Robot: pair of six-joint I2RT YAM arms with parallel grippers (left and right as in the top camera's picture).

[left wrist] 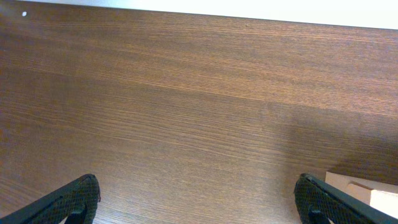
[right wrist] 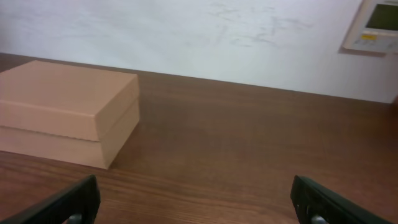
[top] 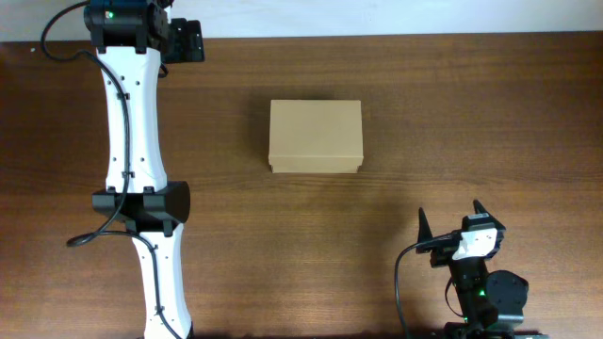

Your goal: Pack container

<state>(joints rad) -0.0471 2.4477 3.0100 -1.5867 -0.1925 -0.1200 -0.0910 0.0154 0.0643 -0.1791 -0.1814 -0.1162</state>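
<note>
The container (top: 316,137), ahead and to the left of the right pincer (top: 450,209), is a plain, unprinted light tan-brown, and its side below the lid seam is a shade darker. The bench (top: 452,113) beneath both pincers is dark reddish-brown wood with fine, straight grain streaks. The right pincer has black fingers (right wrist: 68,202) and a white body, with a small green light behind it. The left pincer (left wrist: 199,208) is black too. The arm (top: 132,113) behind the left pincer is white with black joints and black cable. The wall (right wrist: 186,31) beyond the right pincer is white with faint grey smudges.
</note>
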